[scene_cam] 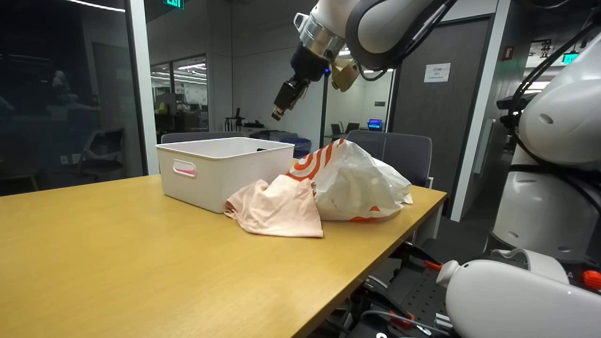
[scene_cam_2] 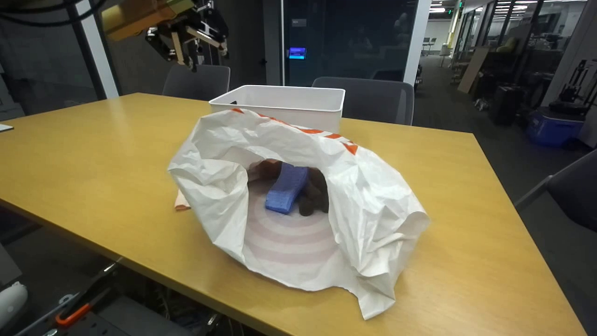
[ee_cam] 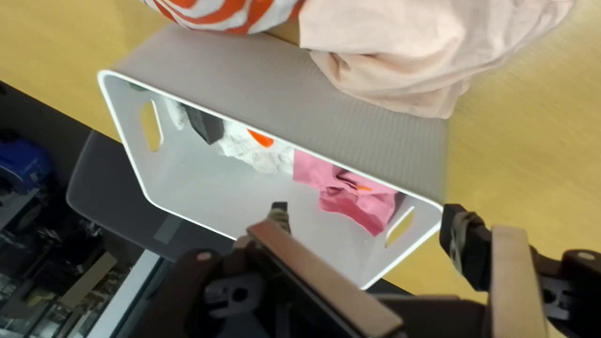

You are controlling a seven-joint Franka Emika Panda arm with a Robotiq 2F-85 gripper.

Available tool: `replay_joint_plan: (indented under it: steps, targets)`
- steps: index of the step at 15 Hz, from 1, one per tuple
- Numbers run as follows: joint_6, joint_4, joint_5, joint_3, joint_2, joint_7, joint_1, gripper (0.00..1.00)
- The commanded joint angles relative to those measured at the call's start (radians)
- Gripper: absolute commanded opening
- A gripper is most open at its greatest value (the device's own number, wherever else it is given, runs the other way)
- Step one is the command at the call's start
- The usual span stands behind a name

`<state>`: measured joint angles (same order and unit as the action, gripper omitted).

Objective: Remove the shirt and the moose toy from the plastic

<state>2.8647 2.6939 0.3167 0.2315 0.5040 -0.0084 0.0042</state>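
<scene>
Shirt (scene_cam: 278, 209) is laid beside the bag (scene_cam_2: 375, 205); the presumed moose (scene_cam_2: 315, 192) inside is best reached by the empty, wide-spread gripper (ee_cam: 366, 209) through the mouth (scene_cam_2: 290, 238), facing 6 o'clock in an exterior view.

A yellow, wood-toned counter (scene_cam: 141, 263) carries an upright white bin (scene_cam: 253, 176), a crumpled plastic bag (scene_cam: 357, 188) lying with its mouth open near the edge, and a peach cloth (scene_cam: 277, 209) spread loosely just beside both. In an exterior view, a pale flat thing (scene_cam_2: 4, 127), partly out of frame, also lies on it.
</scene>
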Motion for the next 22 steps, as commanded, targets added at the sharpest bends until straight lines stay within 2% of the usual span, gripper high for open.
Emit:
replay_joint_plan:
  steps: [1, 6, 9, 10, 13, 16, 20, 22]
  targets:
    - [-0.17, -0.017, 0.016, -0.04, 0.093, 0.014, -0.085, 1.0]
    - [-0.359, 0.037, 0.08, -0.122, 0.149, 0.042, -0.228, 1.0]
    - [-0.447, 0.083, 0.093, -0.188, 0.146, 0.041, -0.284, 1.0]
    - [-0.485, 0.051, 0.094, -0.2, 0.106, 0.043, -0.301, 1.0]
    - [-0.606, 0.067, 0.044, -0.292, 0.079, -0.048, -0.276, 1.0]
    - [-0.669, 0.07, -0.027, -0.382, 0.036, -0.158, -0.234, 1.0]
    - [-0.643, 0.041, -0.076, -0.428, -0.084, -0.219, -0.204, 1.0]
    - [-0.652, 0.03, -0.113, -0.435, -0.085, -0.252, -0.183, 1.0]
